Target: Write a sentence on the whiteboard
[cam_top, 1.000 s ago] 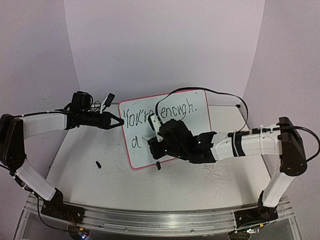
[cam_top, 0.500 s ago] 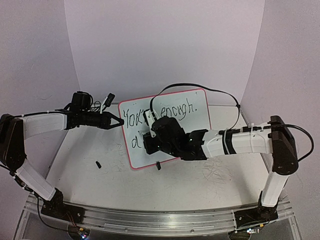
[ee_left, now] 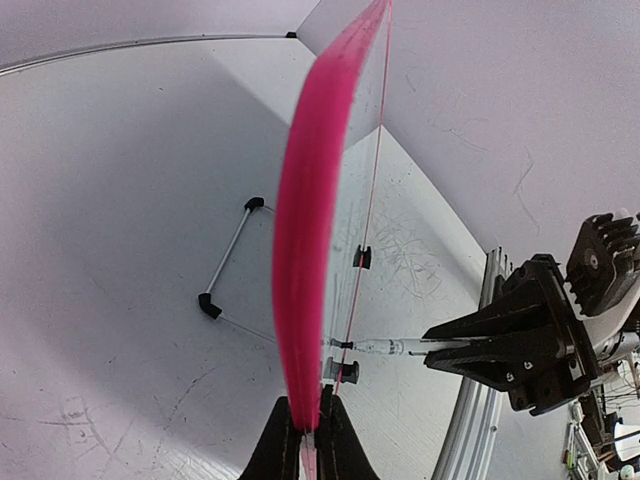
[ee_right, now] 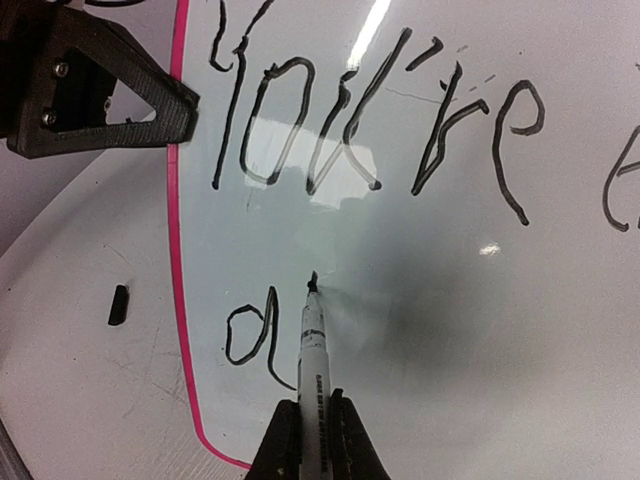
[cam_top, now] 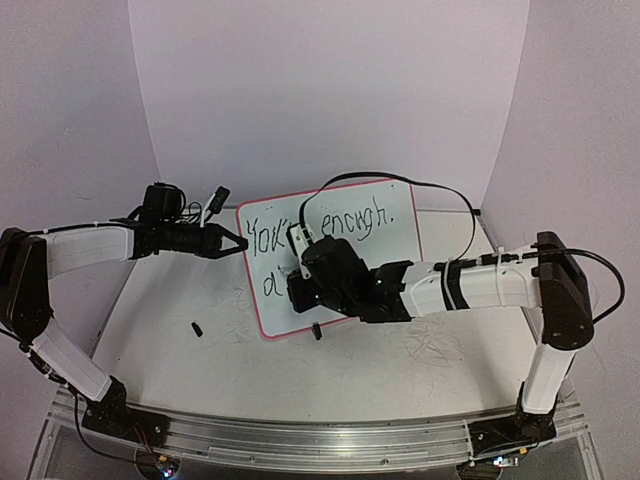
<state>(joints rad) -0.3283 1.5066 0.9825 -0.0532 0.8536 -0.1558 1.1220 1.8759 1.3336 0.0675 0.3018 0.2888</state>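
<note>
The whiteboard (cam_top: 395, 248) stands tilted back on the worktop (cam_top: 200, 370), about midway between the left and right edges and closer to the far edge. Behind it, the left wrist view shows its wire stand (ee_left: 225, 265) resting on the worktop.

The left hand (cam_top: 240, 243) reaches in from the left edge. Its fingers are closed tight on the pink rim (ee_left: 305, 300) at the middle of the board's left side, and the rim runs straight up from between them.

The right hand (cam_top: 300, 290) is in front of the lower left part of the board face. It is pinched shut around a marker (ee_right: 314, 350), whose barrel sticks out from between the fingers toward the board. The tip meets the white surface just right of a lone letter "a" (ee_right: 262, 330), which starts the second line. It sits below the "u" of the first line.

The sentence (ee_right: 345, 120) so far reads "You're enough." across the upper part of the board, with the "a" beneath its first word. From above, the right hand hides the middle of the top line.

A small black cap (cam_top: 196, 327) lies on the worktop left of the board, well apart from both hands.
</note>
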